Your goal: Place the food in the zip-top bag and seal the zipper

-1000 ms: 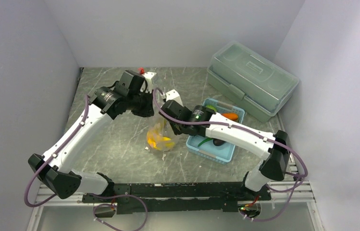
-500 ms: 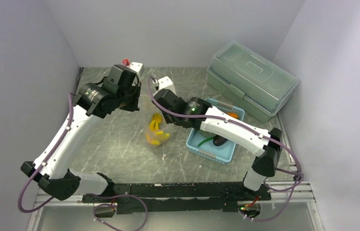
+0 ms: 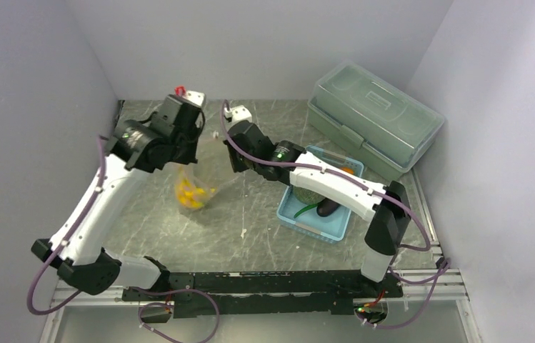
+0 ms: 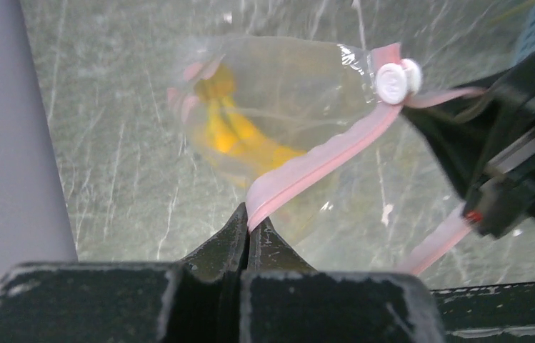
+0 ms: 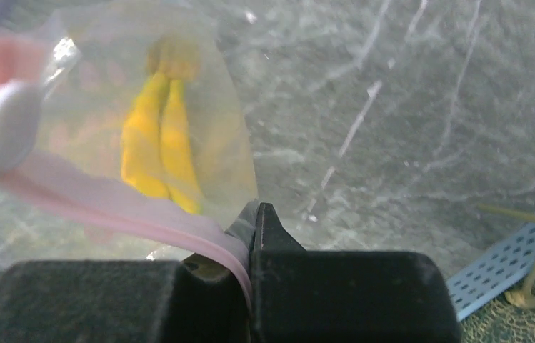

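Inside, bananas [image 4: 232,136] in bag [image 4: 307,78]; melon [image 3: 306,191] in basket [image 3: 308,228]

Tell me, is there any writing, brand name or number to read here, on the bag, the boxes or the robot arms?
No readable text in any view.
The zip-top bag, its pink zipper and the white slider are plain.
The grey-green lidded box and the blue basket show no label.
The left arm and right arm show small green lights, but no lettering can be made out.
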### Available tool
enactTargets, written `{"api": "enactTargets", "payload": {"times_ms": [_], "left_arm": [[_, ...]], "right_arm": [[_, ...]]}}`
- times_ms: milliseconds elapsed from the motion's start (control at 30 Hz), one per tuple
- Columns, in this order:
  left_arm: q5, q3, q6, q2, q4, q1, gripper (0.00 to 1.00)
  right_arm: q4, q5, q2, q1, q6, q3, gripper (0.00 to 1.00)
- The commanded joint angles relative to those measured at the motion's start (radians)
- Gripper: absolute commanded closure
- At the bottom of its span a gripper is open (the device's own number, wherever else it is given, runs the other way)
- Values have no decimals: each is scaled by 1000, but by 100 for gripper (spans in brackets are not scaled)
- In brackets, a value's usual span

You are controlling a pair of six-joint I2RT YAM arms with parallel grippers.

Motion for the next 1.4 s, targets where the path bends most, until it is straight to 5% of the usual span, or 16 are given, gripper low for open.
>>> {"api": "enactTargets", "payload": {"times_ms": [0,333,633,1367], "left_arm": [[5,-164,-10,36,73,-1,100],[-32,-255,-27,76,123,-4,100],[13,-241,-17,94,153,-4,100],[36,-263,-7,98,187,-5,100]], "right_arm": [[86,-19,-49,-62,52,-168,100],[148,29,-155,-149,92,-478,100],[189,-43,-197,-155,85,-496,100],[238,-216,-352,-141,53,-405,51]]}}
